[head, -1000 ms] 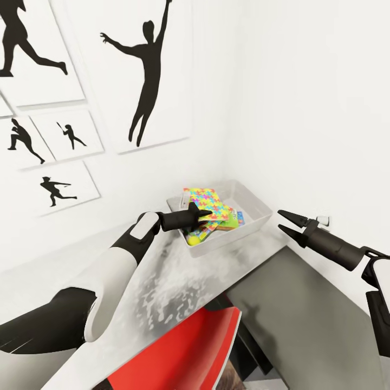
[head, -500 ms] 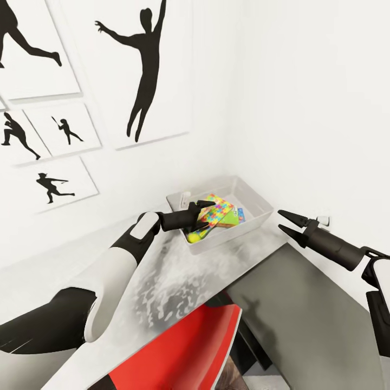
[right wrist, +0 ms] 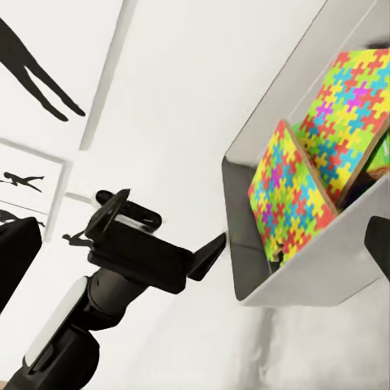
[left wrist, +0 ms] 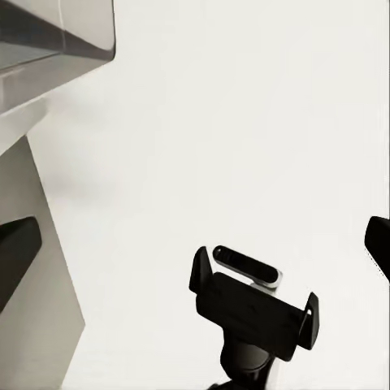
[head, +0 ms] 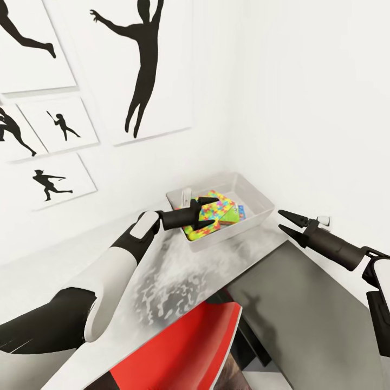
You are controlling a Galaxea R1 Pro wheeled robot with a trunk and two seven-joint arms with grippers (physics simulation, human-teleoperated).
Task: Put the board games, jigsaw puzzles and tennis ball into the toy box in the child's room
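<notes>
**Ana:** Head view first. The left hand (head: 201, 204) reaches over the near rim of the toy box (head: 259, 218) at the far corner of the surface (head: 179, 271); I cannot tell whether its fingers are parted or closed. Two jigsaw puzzles (head: 215, 210) lie tilted inside the box, a green-edged game box (head: 233, 215) and a blue one (head: 241, 212) beneath them. The right hand (head: 283, 221) hangs well apart, wide open and holding nothing, above the dark grey cabinet (head: 303, 303).

**Ben:** Risks?

**Ana:** The puzzles lean instead of lying flat. If the left hand drags out sideways, I'd judge it could catch an edge and flip one over the rim.

**Ben:** Left wrist view?

**Ana:** It faces the right hand (left wrist: 251, 309) across bare white wall; that hand's wrist is cut off.

**Ben:** Right wrist view?

**Ana:** The left hand (right wrist: 162, 258) has a fingertip touching or just beside the toy box (right wrist: 244, 211) wall, with the two jigsaw puzzles (right wrist: 341, 114) propped inside. Silhouette prints (head: 146, 70) and walls on two sides close the corner in, and a red chair (head: 179, 352) sits under the near edge.
</notes>
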